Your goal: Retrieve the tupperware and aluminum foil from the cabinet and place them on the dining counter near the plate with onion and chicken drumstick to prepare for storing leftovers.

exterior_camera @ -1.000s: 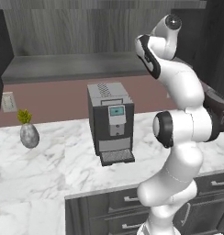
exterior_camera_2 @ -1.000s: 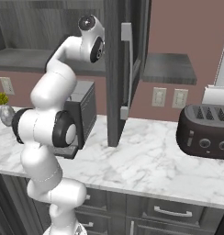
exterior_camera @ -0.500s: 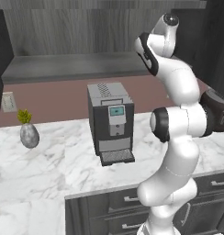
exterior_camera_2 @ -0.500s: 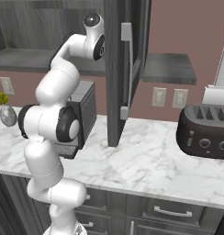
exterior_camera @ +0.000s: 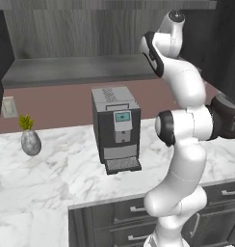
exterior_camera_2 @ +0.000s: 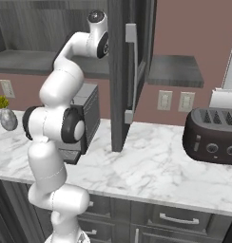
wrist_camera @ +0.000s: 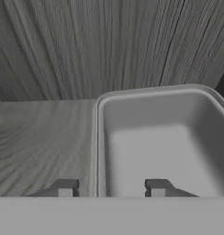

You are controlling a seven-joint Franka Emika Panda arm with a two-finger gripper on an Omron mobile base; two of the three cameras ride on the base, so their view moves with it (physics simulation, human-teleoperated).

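You've got 1 tupperware (wrist_camera: 162, 137), 1 coffee machine (exterior_camera: 115, 129), 1 toaster (exterior_camera_2: 212, 135), 1 plant vase (exterior_camera: 30, 141), 3 wall outlets (exterior_camera_2: 164, 100).

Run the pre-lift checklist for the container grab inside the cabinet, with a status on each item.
1. Cabinet door swung open: ok.
2. Tupperware in front of the hand, upright on the cabinet shelf: ok.
3. Gripper straddles its near-left wall, one fingertip outside, the other inside: ok.
4. Jaws firmly closed on that wall: cannot tell, a gap shows.
5. Tupperware empty: ok.
6. Aluminum foil located: cannot tell.
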